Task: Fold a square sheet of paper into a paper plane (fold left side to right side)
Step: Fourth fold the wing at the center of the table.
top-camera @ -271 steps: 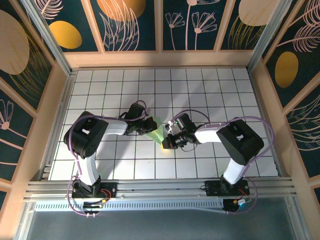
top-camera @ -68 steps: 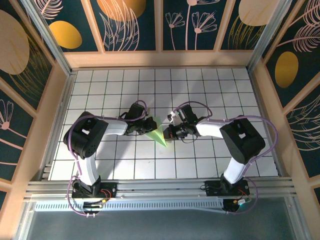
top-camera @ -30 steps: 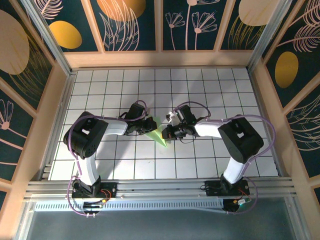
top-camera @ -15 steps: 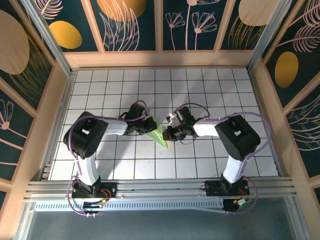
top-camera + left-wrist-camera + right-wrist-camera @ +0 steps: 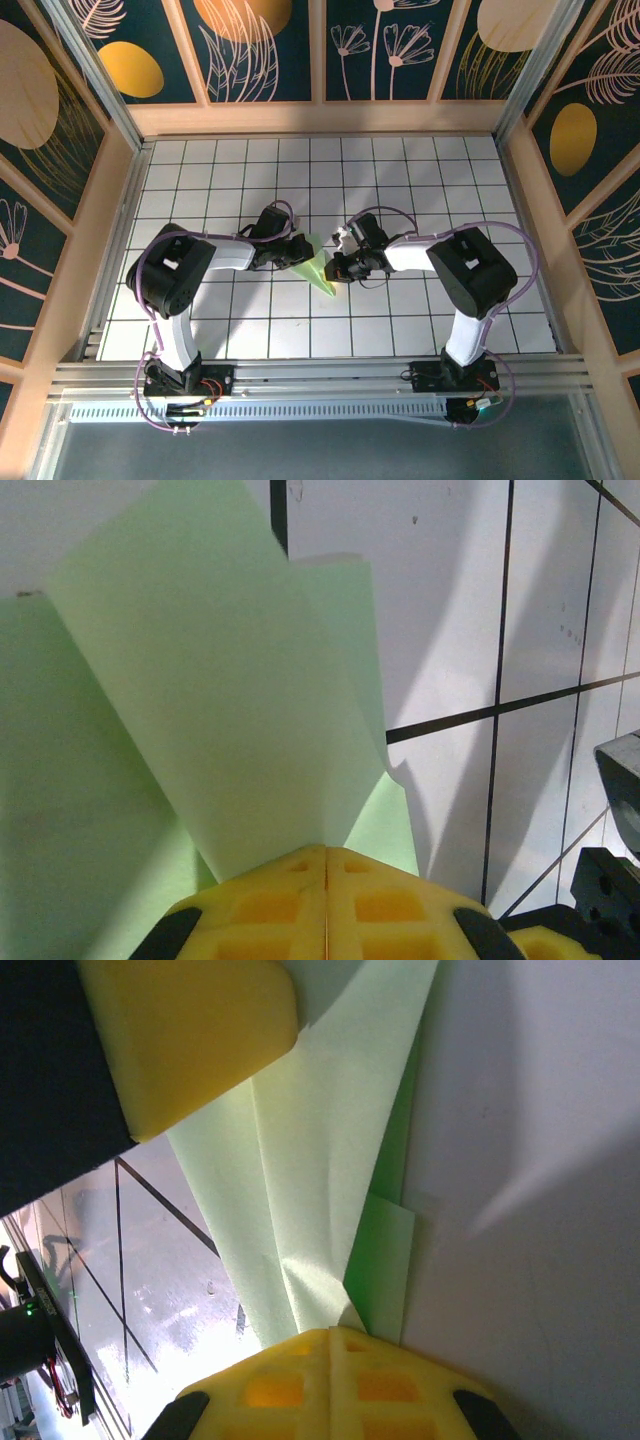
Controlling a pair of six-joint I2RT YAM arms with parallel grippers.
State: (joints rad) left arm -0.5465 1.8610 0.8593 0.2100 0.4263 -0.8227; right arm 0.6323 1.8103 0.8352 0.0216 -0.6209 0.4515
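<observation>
Pale green paper, already creased into a slim pointed dart, lies near the middle of the white gridded counter (image 5: 420, 190). This paper plane (image 5: 318, 272) sits between the two arms, its tip aimed toward their bases. The left end effector (image 5: 296, 252) meets it at the wide tail end, and the right end effector (image 5: 337, 267) comes in from the opposite side, nearer the tip, so the pair bracket the fold.

Both are clenched on the paper. In the left wrist view the yellow fingers (image 5: 400, 930) press together with a flap rising from their seam, tilted up off the layers beneath (pinched, by the look of it, to lift that wing). In the right wrist view the fingertips close where the creases converge. That opposed hold probably steadies one side while the other is folded across.

Judging by the shape, the task is well along, with a wing fold in hand. Paper this thin could tear or slip if the arms pull apart.
</observation>
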